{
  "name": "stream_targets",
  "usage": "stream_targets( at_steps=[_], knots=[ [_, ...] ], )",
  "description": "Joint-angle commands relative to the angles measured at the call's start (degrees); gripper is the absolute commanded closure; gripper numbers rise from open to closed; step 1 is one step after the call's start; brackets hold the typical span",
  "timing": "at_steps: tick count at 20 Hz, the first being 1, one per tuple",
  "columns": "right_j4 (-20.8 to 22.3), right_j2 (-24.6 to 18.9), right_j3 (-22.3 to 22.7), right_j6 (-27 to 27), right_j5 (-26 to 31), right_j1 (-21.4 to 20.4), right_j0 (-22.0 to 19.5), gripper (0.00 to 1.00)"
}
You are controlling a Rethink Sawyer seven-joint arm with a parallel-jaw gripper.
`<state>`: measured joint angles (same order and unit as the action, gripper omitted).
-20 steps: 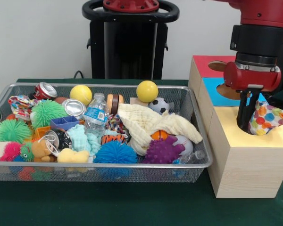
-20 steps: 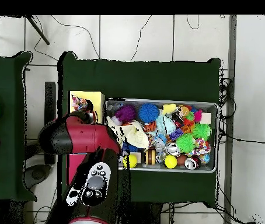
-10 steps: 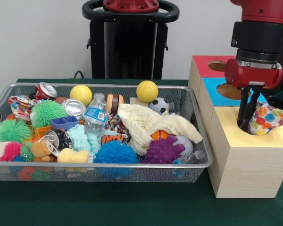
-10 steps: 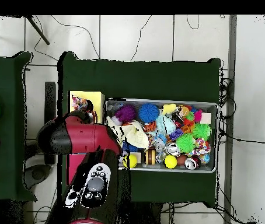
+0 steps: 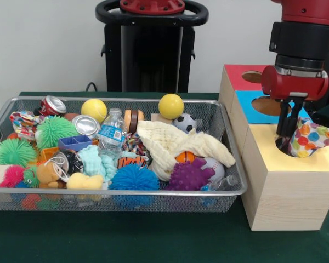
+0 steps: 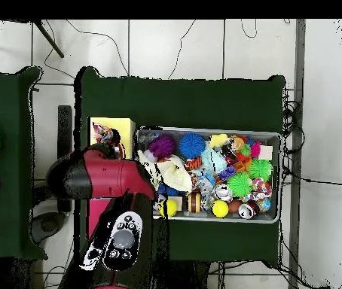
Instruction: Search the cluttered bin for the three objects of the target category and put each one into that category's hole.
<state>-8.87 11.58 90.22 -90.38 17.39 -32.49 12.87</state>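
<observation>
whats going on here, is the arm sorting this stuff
Yes. The red and black arm's gripper hangs over the yellow-topped wooden box, beside a polka-dot cloth that sits partly in that box's hole. Whether it holds the cloth cannot be told. The wire mesh bin is full of balls, cans, a cream cloth and soft toys.

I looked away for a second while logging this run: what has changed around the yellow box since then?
The end effector is still at the yellow box's hole, with the polka-dot cloth lying at the hole's edge. The gripper is shut. The cloth and everything in the wire bin stayed put.
</observation>
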Motion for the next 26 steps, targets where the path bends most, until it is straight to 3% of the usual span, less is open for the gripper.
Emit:
stream_targets(
  at_steps=[1, 10, 26],
  knots=[
    [-0.8, -3.9, -0.4, -8.3, 9.1, -0.2, -1.8, 1.00],
    [-0.8, -2.7, -4.2, -9.2, 14.1, -0.1, -0.6, 1.00],
    [-1.9, -5.2, -4.3, -9.0, 14.8, -0.8, -1.5, 1.00]
  ],
)
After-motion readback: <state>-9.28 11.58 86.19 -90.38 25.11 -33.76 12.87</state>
